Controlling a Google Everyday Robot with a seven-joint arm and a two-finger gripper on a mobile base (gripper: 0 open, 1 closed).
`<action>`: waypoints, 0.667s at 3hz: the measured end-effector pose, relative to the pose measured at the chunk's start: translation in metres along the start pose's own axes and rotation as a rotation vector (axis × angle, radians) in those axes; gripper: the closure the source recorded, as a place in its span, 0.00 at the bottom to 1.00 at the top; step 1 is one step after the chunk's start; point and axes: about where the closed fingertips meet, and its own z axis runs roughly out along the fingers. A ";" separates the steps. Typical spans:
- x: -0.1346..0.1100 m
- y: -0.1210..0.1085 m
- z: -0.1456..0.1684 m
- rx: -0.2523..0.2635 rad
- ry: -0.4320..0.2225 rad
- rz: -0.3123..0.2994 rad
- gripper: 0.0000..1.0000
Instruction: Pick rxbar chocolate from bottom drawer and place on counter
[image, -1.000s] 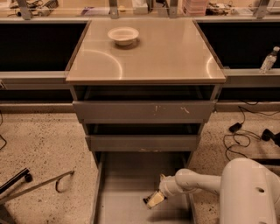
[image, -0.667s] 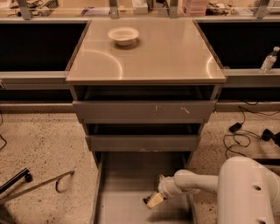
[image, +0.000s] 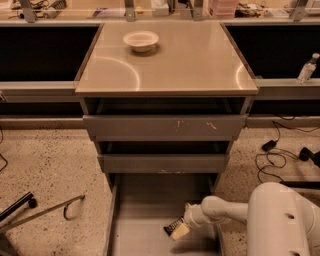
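The rxbar chocolate (image: 169, 228) looks to be the small dark sliver on the bottom drawer (image: 137, 222) floor, touching the gripper (image: 176, 231) just to its right. I cannot tell whether it is held. It is probably light, thin, crinkly and slippery, so pinch it across the narrow width.

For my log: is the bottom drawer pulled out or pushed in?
Pulled out: the bottom drawer shows its grey floor, and the claw is down inside it.

Inside the pulled-out bottom drawer (image: 145, 200), a small black wrapper, seemingly the rxbar chocolate (image: 170, 226), sits at the gripper (image: 176, 230).
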 end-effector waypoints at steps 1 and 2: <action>0.013 -0.004 0.005 -0.008 0.015 0.026 0.00; 0.013 -0.002 0.028 -0.069 0.022 0.024 0.00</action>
